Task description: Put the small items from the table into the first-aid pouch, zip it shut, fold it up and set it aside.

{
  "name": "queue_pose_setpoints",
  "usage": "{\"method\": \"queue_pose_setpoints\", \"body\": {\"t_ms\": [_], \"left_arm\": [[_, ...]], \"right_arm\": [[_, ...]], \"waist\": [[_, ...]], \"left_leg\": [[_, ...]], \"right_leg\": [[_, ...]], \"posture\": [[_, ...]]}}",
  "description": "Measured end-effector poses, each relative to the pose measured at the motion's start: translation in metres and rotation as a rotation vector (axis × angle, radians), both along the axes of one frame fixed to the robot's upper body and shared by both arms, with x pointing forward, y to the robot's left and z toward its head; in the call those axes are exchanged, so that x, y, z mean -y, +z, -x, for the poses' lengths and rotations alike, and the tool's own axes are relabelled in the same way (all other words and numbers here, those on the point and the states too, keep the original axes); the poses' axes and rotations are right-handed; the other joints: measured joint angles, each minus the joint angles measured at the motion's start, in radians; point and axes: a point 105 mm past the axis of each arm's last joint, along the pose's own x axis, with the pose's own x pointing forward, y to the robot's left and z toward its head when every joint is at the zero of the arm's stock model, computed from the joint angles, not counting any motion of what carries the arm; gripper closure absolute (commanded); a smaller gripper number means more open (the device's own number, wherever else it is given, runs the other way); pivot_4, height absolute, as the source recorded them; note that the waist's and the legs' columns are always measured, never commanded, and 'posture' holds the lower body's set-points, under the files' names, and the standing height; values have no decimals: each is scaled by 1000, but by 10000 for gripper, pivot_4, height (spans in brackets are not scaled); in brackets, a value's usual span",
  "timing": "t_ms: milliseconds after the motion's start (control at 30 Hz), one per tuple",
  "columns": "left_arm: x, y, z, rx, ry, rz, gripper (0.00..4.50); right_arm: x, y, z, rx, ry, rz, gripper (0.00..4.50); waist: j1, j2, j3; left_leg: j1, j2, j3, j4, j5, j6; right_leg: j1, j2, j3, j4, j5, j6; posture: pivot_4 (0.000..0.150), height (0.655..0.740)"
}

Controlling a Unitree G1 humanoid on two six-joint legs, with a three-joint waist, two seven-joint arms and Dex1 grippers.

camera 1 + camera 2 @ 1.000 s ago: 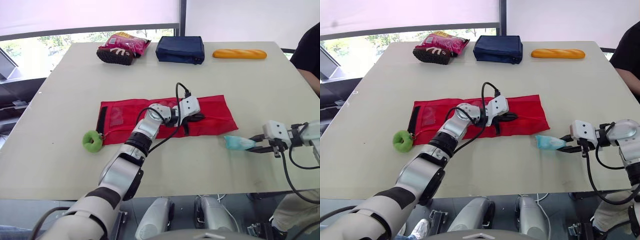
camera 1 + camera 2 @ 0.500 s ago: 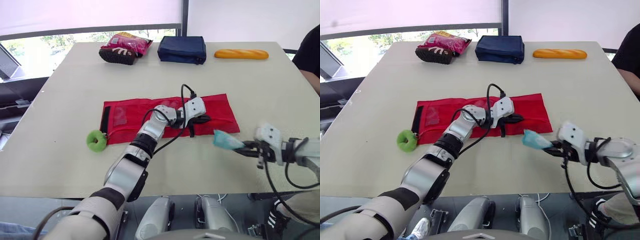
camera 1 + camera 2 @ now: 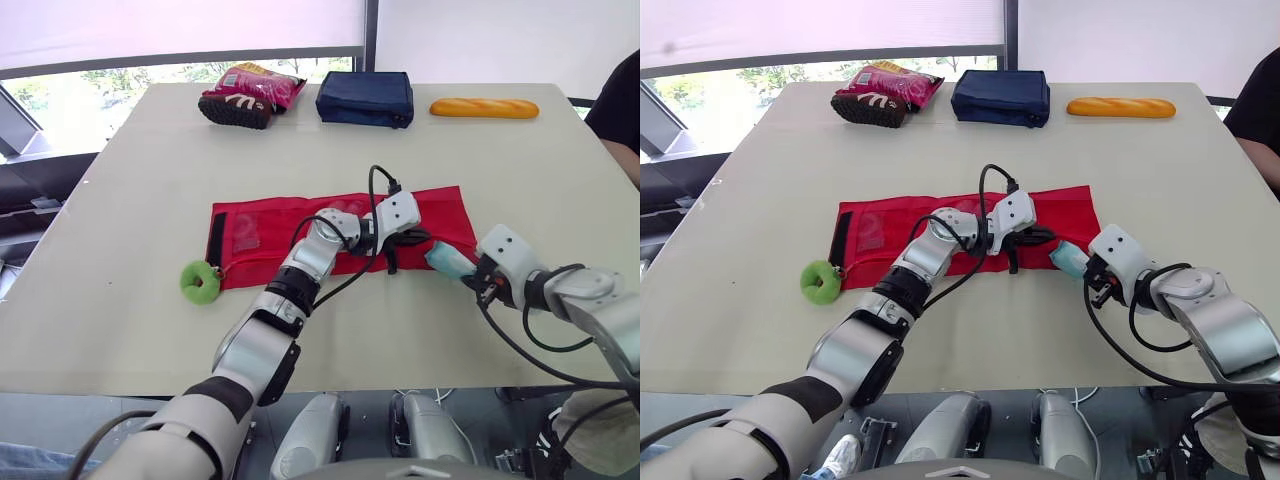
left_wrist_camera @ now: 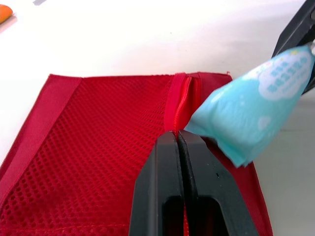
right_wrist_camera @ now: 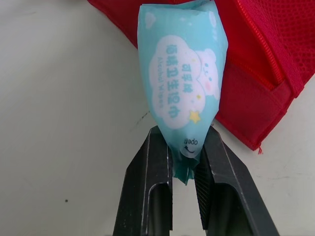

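The red first-aid pouch lies unfolded flat across the middle of the table, mesh side up. My left gripper rests on its right half, shut on the fabric beside the zip. My right gripper is shut on a light-blue wipes packet and holds it at the pouch's right front edge, close to the left fingertips. In the left wrist view the packet hangs just over the zip opening. A green ring-shaped item lies by the pouch's left end.
Along the far edge sit a pink snack bag on a brown item, a navy bag and a bread loaf. A person sits at the right side of the table.
My right gripper has carried the wipes packet left and forward, from the table's front right to the pouch's right edge. The left gripper has stayed on the pouch.
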Motion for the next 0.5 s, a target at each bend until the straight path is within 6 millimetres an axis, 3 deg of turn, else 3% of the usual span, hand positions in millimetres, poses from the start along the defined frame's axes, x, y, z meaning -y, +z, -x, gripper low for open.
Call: {"method": "queue_pose_setpoints", "body": {"t_ms": [500], "left_arm": [[14,1,27,-1,-94,29,45000]], "right_arm": [[-35,0,-43,44,-346,-278,44187]], "waist": [[-10,1,-1]], "left_leg": [[1,-1,0,-1,0,0]], "right_leg": [[-1,0,1,2,0,0]], "posture": [[1500,7395]]}}
